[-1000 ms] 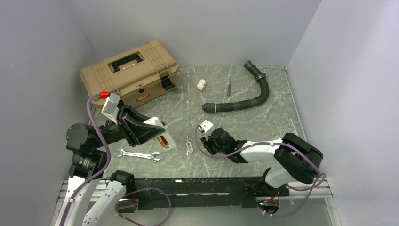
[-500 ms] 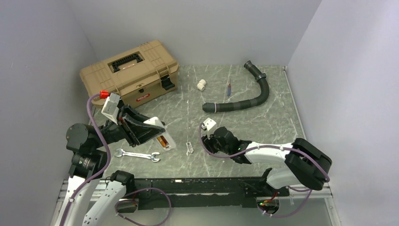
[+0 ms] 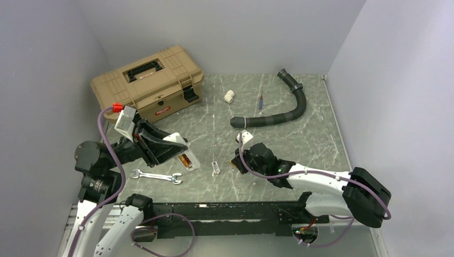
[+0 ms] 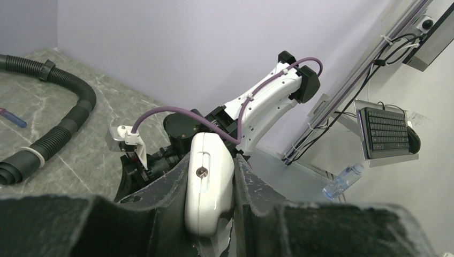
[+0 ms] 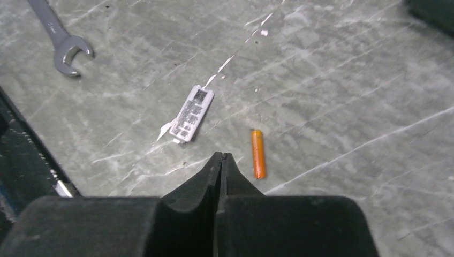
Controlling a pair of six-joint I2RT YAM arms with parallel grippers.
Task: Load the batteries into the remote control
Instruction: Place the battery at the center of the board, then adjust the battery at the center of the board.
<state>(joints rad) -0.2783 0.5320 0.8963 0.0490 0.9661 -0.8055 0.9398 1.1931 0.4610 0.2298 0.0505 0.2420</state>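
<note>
On the grey-green tabletop (image 3: pixel 310 139), veined white like marble, an orange battery (image 5: pixel 258 153) lies beside a white cover (image 5: pixel 191 113) with dark print, a tan toolbox (image 3: pixel 147 85) with a black handle fills the far-left corner, a ribbed black hose (image 3: pixel 303 101) nears the far edge, and the remote control (image 4: pixel 207 187) is white with a translucent end.
</note>
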